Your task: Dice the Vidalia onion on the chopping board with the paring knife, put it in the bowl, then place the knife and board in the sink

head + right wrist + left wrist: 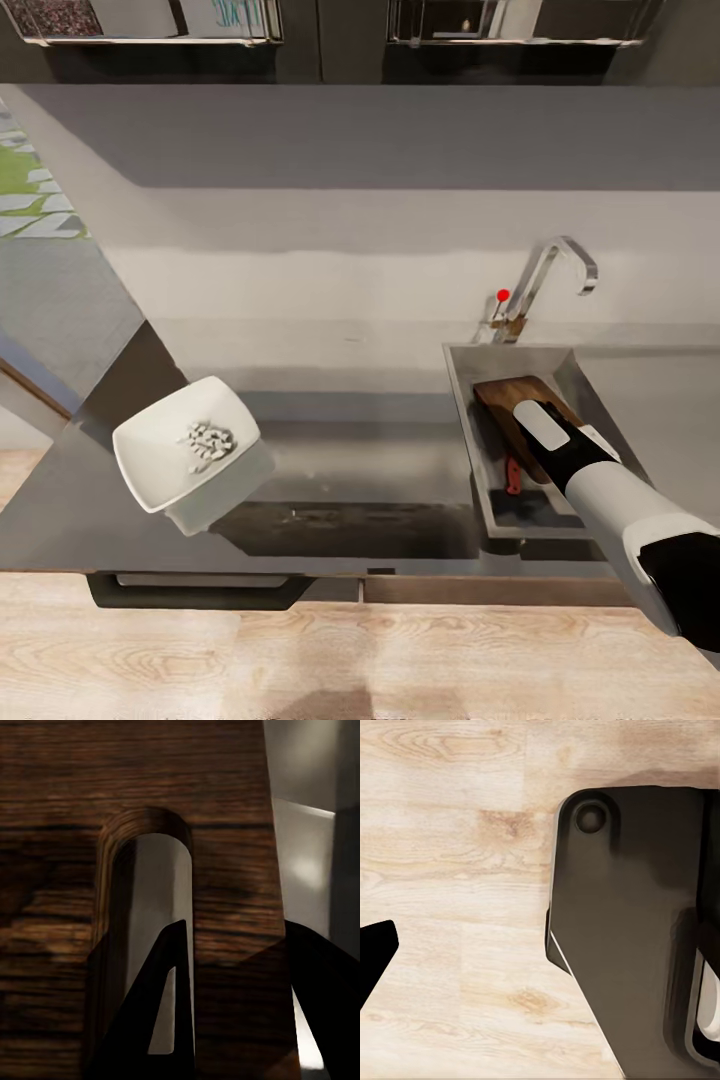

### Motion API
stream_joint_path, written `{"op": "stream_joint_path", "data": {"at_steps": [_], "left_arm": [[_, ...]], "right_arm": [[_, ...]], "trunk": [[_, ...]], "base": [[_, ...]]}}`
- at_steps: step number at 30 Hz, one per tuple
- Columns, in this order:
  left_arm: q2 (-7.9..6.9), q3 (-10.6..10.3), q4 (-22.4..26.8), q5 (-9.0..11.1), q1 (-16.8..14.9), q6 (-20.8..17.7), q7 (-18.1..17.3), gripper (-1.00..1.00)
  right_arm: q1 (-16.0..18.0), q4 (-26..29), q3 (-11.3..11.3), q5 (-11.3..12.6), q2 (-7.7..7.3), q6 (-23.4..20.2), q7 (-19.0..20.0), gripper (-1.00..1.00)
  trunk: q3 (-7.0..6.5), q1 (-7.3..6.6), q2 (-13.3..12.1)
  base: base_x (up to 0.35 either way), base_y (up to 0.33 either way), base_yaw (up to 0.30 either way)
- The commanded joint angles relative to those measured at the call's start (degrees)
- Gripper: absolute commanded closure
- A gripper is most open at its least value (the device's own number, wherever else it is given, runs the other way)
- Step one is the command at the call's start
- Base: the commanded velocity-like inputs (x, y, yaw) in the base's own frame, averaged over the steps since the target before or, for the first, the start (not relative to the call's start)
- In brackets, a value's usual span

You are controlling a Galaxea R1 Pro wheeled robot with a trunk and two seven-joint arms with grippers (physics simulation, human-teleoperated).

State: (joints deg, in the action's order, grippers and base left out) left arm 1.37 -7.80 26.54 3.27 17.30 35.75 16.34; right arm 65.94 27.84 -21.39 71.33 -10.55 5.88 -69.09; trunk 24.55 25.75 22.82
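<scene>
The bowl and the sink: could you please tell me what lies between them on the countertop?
In the head view, the countertop between the bowl and the sink is bare steel, showing just dark reflections.

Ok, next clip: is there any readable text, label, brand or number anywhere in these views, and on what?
None can be read.
Faint teal marks show on a panel behind the upper shelf rail in the head view, too blurred and cropped to read.
The bowl, chopping board, paring knife, faucet and right arm carry no print.
</scene>
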Motion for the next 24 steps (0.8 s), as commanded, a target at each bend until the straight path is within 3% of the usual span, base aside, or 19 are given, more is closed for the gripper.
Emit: {"op": "stream_joint_path", "data": {"at_steps": [1, 12, 13, 24], "left_arm": [[-0.06, -0.46, 0.1, 0.33, 0.02, 0.04, 0.45, -1.0], [-0.06, -0.46, 0.1, 0.33, 0.02, 0.04, 0.45, -1.0], [-0.06, -0.46, 0.1, 0.33, 0.02, 0.03, 0.45, -1.0], [-0.06, -0.46, 0.1, 0.33, 0.02, 0.03, 0.45, -1.0]], "right_arm": [[0.06, 0.03, -0.49, 0.57, -0.08, 0.77, -0.09, 1.0], [0.07, 0.02, -0.49, 0.65, -0.08, 0.98, -0.08, 1.0], [0.07, 0.02, -0.49, 0.65, -0.08, 0.98, -0.08, -1.0], [0.07, 0.89, -0.56, 0.55, -0.08, 0.98, -0.19, -1.0]], "trunk": [[0.18, 0.03, 0.1], [0.37, 0.03, 0.1], [0.37, 0.03, 0.1], [0.37, 0.03, 0.1]], "base": [[0.0, 0.0, 0.0], [0.0, 0.0, 0.0], [0.0, 0.0, 0.0], [0.0, 0.0, 0.0]]}}
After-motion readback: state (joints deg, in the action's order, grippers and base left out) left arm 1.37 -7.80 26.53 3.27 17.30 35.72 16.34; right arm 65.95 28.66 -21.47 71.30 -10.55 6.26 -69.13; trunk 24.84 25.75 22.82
